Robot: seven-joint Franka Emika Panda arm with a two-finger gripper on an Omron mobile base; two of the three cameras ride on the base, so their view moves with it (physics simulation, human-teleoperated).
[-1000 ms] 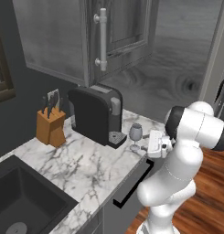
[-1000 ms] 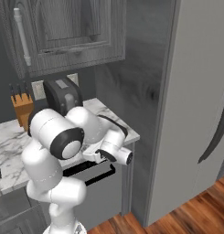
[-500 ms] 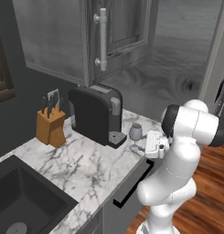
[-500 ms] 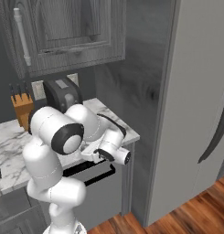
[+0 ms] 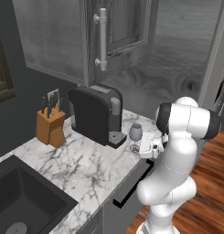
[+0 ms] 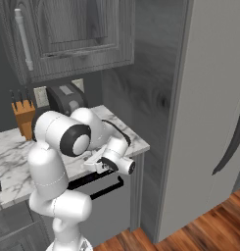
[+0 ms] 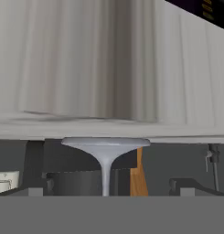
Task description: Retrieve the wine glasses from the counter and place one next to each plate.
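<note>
Gripper (image 5: pixel 147 147) sits at the table's outer edge, just at 3 o'clock of the wine glass (image 5: pixel 135 136) in my left base view. Its jaws are spread as wide as they go, and I see nothing held between them.

That wine glass stands upright on the table (image 5: pixel 86 169), close to the front edge, just at 4 o'clock of the coffee machine (image 5: pixel 96 114). From the hand camera I see the glass upside down: its round foot (image 7: pixel 105 144) pressed against the pale marble surface at the top, the stem running down toward 6 o'clock, with an orange-brown strip just beside it.

Further along the table, at 9 o'clock of the coffee machine in my left base view, the knife block (image 5: pixel 50 126) holds several dark-handled knives. The black sink (image 5: pixel 22 203) sits in the table at 7 o'clock; its basin looks bare apart from the drain.

In my right base view the hand (image 6: pixel 114 161) hangs at the table's near edge, with the knife block (image 6: pixel 24 116) at 10 o'clock of it against the wall. I can't make out the glass there.
</note>
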